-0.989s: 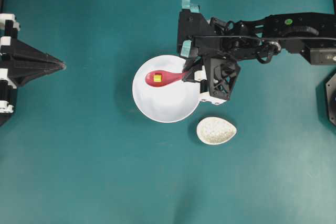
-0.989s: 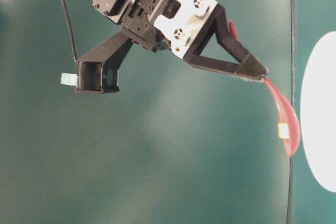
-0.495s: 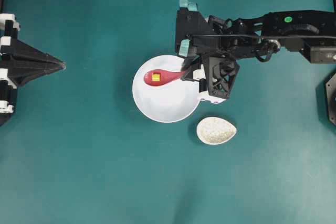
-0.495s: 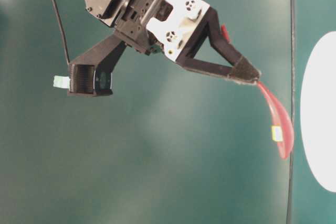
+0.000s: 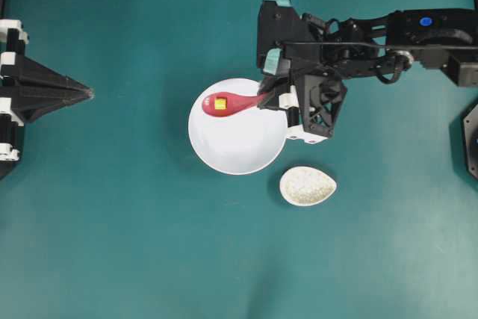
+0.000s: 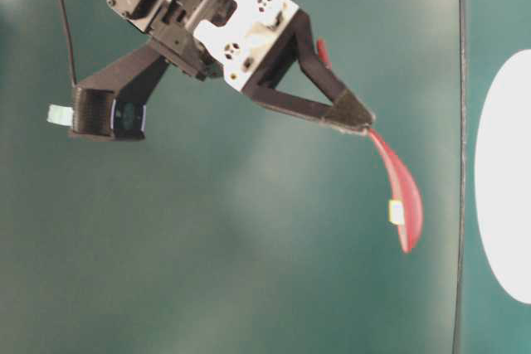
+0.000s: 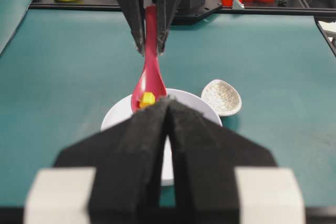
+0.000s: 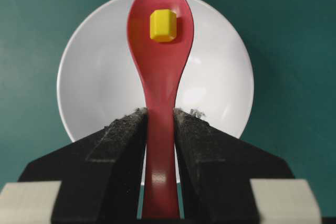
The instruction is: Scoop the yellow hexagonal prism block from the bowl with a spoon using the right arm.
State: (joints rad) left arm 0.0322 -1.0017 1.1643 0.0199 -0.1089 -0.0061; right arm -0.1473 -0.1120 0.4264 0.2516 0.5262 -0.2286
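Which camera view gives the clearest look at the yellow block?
The right wrist view: the yellow block is large, sharp, lying on its side in the spoon. The overhead view shows a tiny yellow square, the table-level view a sliver, and the left wrist view a small lump.

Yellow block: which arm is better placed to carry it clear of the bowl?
Right. Its tool grips the spoon with the yellow block in the scoop above the bowl. The left tool is shut, holding nothing.
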